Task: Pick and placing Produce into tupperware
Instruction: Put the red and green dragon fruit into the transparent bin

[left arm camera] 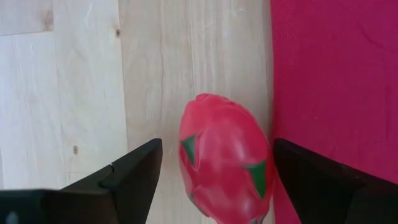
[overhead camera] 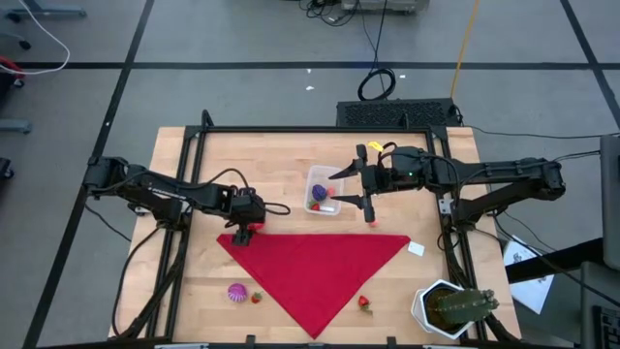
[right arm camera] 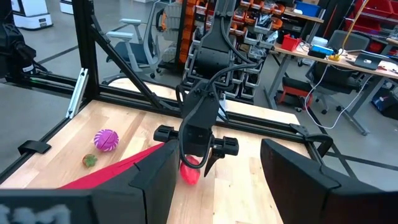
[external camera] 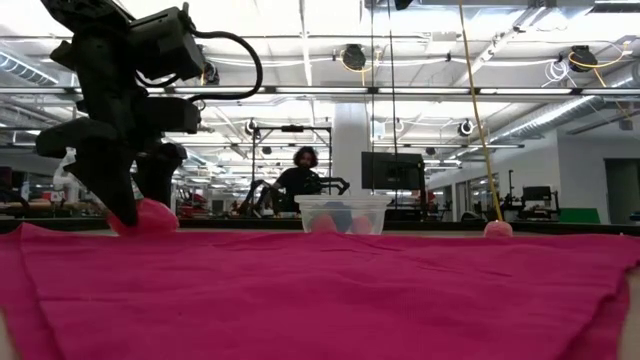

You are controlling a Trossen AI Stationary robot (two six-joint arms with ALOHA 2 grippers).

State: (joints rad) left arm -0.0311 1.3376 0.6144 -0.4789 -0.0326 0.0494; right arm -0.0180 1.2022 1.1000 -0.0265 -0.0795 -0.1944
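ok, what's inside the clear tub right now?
The clear tub holds a purple piece and a small red piece beside it. The right gripper hovers open at its edge. Anything beneath those two pieces can't be seen.

Bare wooden surface (overhead camera: pixel 262 165) lies open between both arms; the clear plastic rectangular tub (overhead camera: pixel 324 191) and red triangular cloth (overhead camera: pixel 315 267) occupy the middle.

wooden table (overhead camera: pixel 194 174), red cloth (overhead camera: pixel 315 267), clear tub (overhead camera: pixel 325 191), potted cactus (overhead camera: pixel 453 308), scattered toy produce (overhead camera: pixel 237 292)

left claw (left arm camera: pixel 211 180) spread, right claw (overhead camera: pixel 368 184) parted
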